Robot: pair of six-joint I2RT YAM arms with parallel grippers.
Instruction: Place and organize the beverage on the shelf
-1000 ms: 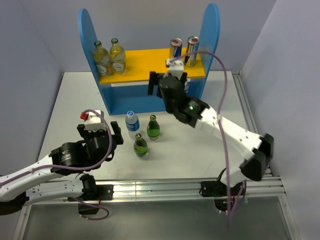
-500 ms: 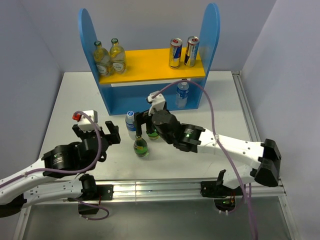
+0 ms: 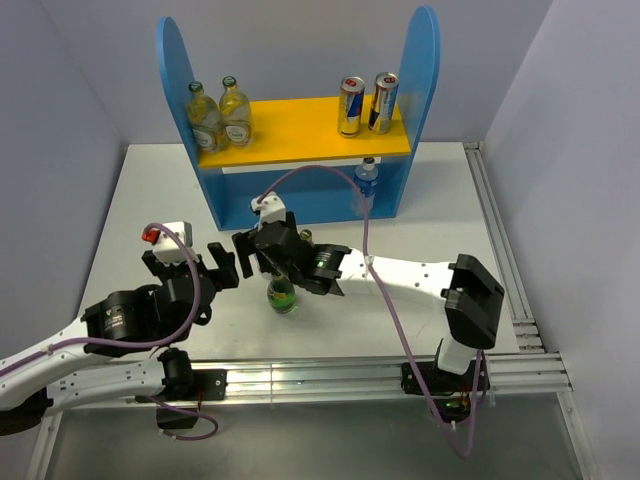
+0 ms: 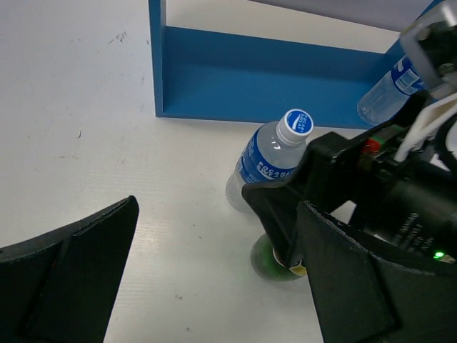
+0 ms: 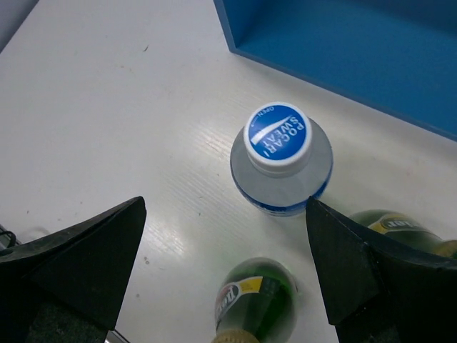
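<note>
The blue shelf holds two yellowish bottles and two cans on its yellow board. A water bottle stands on its blue base. My right gripper is open and empty. It hovers over a second water bottle standing on the table, which is hidden in the top view. In the right wrist view, that bottle lies just beyond the open right gripper. A green bottle stands just in front, and another stands to the right. My left gripper is open and empty, left of the bottles.
In the left wrist view my open gripper faces the table's water bottle, with the right gripper's black body close beside it and the shelf's blue base behind. Grey walls enclose the table on three sides.
My right arm has swung down from the shelf and leftward to hover over the table's bottles, leaving a water bottle on the shelf base. My left gripper has shifted slightly.
</note>
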